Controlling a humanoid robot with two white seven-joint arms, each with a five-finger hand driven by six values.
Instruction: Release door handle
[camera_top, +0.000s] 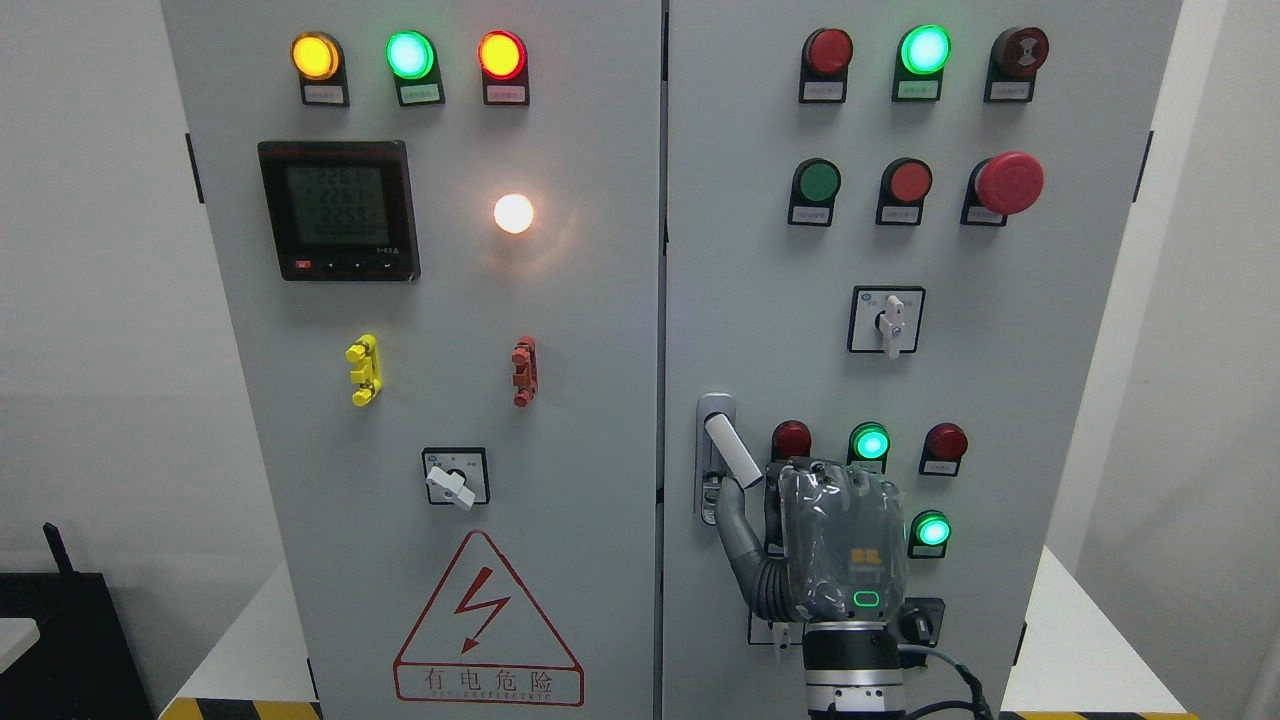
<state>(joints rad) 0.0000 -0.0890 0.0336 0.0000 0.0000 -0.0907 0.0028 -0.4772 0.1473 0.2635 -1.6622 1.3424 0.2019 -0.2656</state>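
Observation:
The door handle (730, 449) is a white lever on a grey lock plate (714, 405) at the left edge of the right cabinet door. It sticks out, tilted down to the right, and shows over almost its whole length. My right hand (838, 545) comes up from the bottom edge, its back towards me, just below and to the right of the lever. Its thumb (738, 535) stretches up-left to the plate under the lever without wrapping it. The lever's lower tip meets the hand's top left corner. The other fingers are hidden behind the hand.
Lit green lamps (870, 442) (932, 529) and red buttons (945, 441) sit close around the hand. A rotary switch (887, 321) is above. The left door carries a meter (338, 210), a switch (455, 478) and a warning triangle (487, 620). Both doors look closed.

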